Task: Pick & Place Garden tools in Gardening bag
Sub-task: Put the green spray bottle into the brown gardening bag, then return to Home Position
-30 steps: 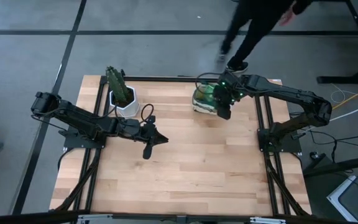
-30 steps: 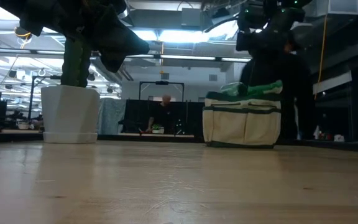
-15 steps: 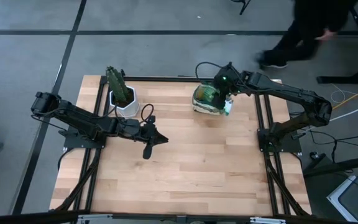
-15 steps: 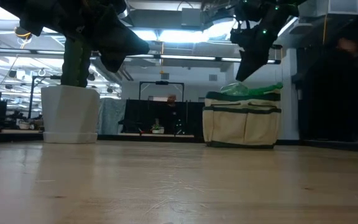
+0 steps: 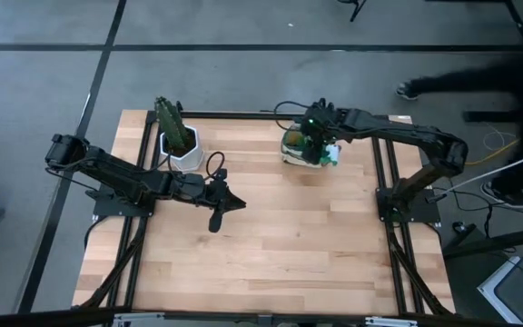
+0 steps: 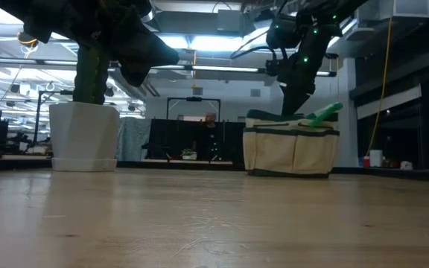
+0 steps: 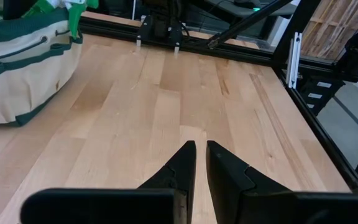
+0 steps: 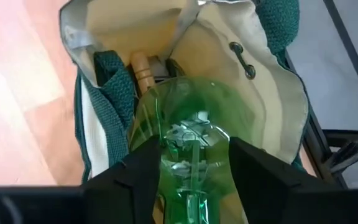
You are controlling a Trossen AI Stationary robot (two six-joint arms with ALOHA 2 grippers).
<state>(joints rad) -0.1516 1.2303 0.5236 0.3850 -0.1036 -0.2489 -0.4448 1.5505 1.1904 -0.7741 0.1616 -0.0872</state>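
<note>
Beige canvas, trimmed in dark green, makes up the small soft gardening bag (image 5: 301, 148) standing at the far right of the pale wooden slatted surface (image 5: 271, 245). The right hand (image 5: 314, 136) is directly over the bag's open mouth, its two dark fingers (image 8: 137, 171) spread on either side of a translucent bright green bottle-shaped item (image 8: 188, 146) and still closing, so the hand does not yet have hold of it. In the right wrist view the green item sits down in the bag's opening, beside a round-ended wooden handle (image 8: 143, 67) already inside (what tool that handle belongs to cannot be told). From table height the bag (image 6: 290, 143) stands upright, with a green part (image 6: 324, 113) jutting out at its right rim and the right arm coming down into it from above.

The left hand (image 5: 218, 205) waits above the surface left of centre, well apart from the bag, its fingers (image 7: 182, 163) nearly together with only a thin gap and nothing held. A white hexagonal pot with a green cactus (image 5: 179, 139) stands at the far left.
</note>
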